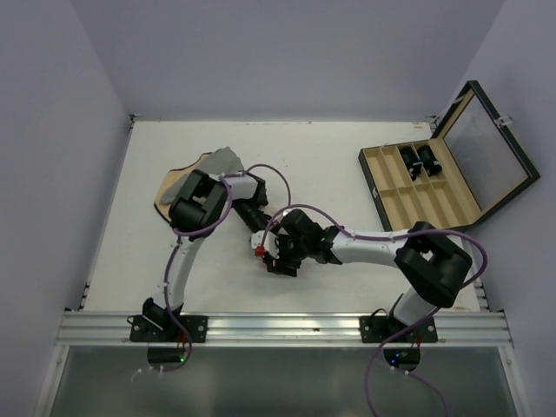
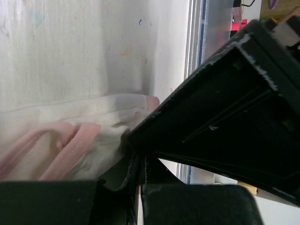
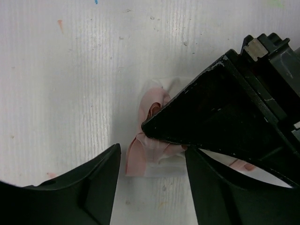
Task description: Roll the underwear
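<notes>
The underwear (image 3: 152,140) is a small bunched bundle of white fabric with pink trim, lying on the white table; from above it is hidden under the two grippers. The left gripper (image 2: 140,176) is shut, its tip buried in the fabric (image 2: 70,136) and pinching it. In the right wrist view this left gripper (image 3: 225,112) comes in as a black wedge from the right, ending on the bundle. My right gripper (image 3: 152,150) is open, one finger on each side of the bundle's near end, neither touching it.
An open black case (image 1: 417,187) with wooden compartments and black items (image 1: 421,161) stands at the back right. A grey cloth (image 1: 221,163) and a tan cloth (image 1: 168,189) lie at the back left, behind the left arm. The metal rail (image 1: 278,328) runs along the near edge.
</notes>
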`<action>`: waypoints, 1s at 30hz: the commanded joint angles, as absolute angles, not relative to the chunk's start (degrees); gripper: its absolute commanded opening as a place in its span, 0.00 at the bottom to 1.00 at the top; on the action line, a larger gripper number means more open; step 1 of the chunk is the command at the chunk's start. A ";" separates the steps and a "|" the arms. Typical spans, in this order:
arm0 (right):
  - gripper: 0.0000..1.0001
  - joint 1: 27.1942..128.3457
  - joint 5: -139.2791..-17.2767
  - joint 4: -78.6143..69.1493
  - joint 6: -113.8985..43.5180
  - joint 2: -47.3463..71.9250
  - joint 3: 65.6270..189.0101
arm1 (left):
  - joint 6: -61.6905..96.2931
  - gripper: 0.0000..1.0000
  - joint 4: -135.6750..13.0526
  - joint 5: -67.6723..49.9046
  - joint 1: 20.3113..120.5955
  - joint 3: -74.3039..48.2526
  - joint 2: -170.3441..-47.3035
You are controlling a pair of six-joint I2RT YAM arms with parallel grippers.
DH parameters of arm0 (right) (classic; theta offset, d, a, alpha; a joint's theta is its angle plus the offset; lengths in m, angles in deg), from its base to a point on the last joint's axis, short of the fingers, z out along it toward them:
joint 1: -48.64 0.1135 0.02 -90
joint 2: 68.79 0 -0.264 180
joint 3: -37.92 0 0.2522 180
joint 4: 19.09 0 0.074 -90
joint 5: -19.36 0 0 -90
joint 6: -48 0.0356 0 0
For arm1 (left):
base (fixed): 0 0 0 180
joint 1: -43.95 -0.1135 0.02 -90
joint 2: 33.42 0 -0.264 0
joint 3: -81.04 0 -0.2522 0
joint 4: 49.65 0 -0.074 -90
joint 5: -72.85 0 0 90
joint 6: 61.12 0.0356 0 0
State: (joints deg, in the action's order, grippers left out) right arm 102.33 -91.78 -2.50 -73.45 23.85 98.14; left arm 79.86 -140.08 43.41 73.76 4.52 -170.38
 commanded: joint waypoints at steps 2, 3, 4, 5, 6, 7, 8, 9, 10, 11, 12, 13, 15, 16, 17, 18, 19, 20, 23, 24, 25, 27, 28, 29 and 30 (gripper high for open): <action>0.56 103.31 -93.93 -9.10 -73.38 27.44 99.06 | 84.60 0.00 -129.25 30.23 72.08 2.87 -174.31; 0.52 103.40 -94.01 -9.46 -73.38 28.23 98.97 | 84.69 0.00 -129.16 30.49 71.64 2.78 -174.39; 0.48 103.49 -94.02 -9.63 -73.56 28.85 98.80 | 84.69 0.00 -129.24 30.58 71.38 2.70 -174.31; 0.45 103.57 -94.02 -10.24 -73.47 29.38 98.62 | 84.69 0.00 -129.07 30.58 71.20 2.70 -174.39; 0.38 103.75 -94.10 -10.42 -73.38 30.51 98.27 | 84.69 0.00 -128.98 30.84 70.85 2.52 -174.22; 0.33 103.75 -94.10 -10.51 -73.47 30.96 98.27 | 84.43 0.00 -128.81 31.02 70.67 2.43 -173.96; 0.28 103.75 -94.19 -11.47 -73.21 31.14 98.09 | 84.43 0.01 -128.72 31.11 70.59 2.26 -173.78; 0.17 103.66 -94.28 -12.00 -72.95 31.23 97.48 | 84.34 0.03 -128.54 31.19 70.24 2.00 -173.52; 0.11 103.75 -94.80 -12.27 -72.68 31.23 97.39 | 84.08 0.07 -127.93 31.28 70.23 1.56 -172.38; 0.06 103.75 -95.68 -12.62 -72.16 31.14 97.30 | 83.73 0.09 -127.40 31.46 70.15 1.03 -171.59; 0.00 103.75 -97.08 -12.54 -71.80 31.23 97.47 | 83.20 0.14 -125.40 31.72 69.80 -0.37 -170.54; 0.00 103.49 -97.79 -11.93 -71.63 31.49 97.65 | 81.81 0.31 -124.51 31.98 69.53 -1.16 -167.83; 0.00 103.05 -100.33 -10.70 -70.75 32.28 98.96 | 81.70 0.39 -123.54 33.74 68.57 -3.09 -164.57; 0.00 102.70 -102.69 -10.08 -70.22 33.59 99.58 | 80.92 0.45 -122.92 34.18 68.22 -3.54 -160.81; 0.00 102.00 -104.02 -9.03 -69.52 34.47 100.28 | 80.39 0.48 -122.22 34.71 67.78 -4.07 -158.68; 0.00 101.56 -105.51 -8.50 -68.21 35.18 101.68 | 79.95 0.51 -121.26 36.19 66.64 -4.94 -156.49; 0.00 100.94 -108.31 -7.97 -67.15 37.01 102.48 | 78.38 0.53 -120.72 37.07 65.85 -5.30 -152.03; 0.00 99.63 -109.47 -7.88 -66.01 37.81 103.09 | 77.41 0.54 -120.02 38.74 65.06 -5.48 -149.72; 0.00 96.73 -115.69 -7.09 -60.74 41.84 107.30 | 73.81 0.55 -116.08 40.16 59.45 -8.88 -140.49; 0.00 96.02 -117.55 -7.00 -57.68 43.17 108.28 | 71.44 0.55 -112.32 39.81 58.20 -10.21 -138.03; 0.00 94.62 -120.79 -7.00 -56.08 45.27 109.16 | 70.72 0.56 -110.46 39.37 56.89 -11.70 -133.14; 0.00 93.30 -123.62 -8.05 -51.18 47.30 110.83 | 71.32 0.56 -106.68 36.65 53.98 -16.62 -126.19; 0.00 92.68 -124.59 -8.75 -49.41 48.18 111.36 | 72.55 0.55 -105.87 35.34 53.28 -18.55 -123.88; 0.00 91.72 -126.95 -9.71 -47.82 50.28 112.41 | 73.87 0.55 -103.60 32.45 53.01 -23.01 -121.33; 0.00 91.19 -127.76 -9.29 -45.37 51.34 113.29 | 75.36 0.55 -102.36 31.47 53.01 -25.67 -118.70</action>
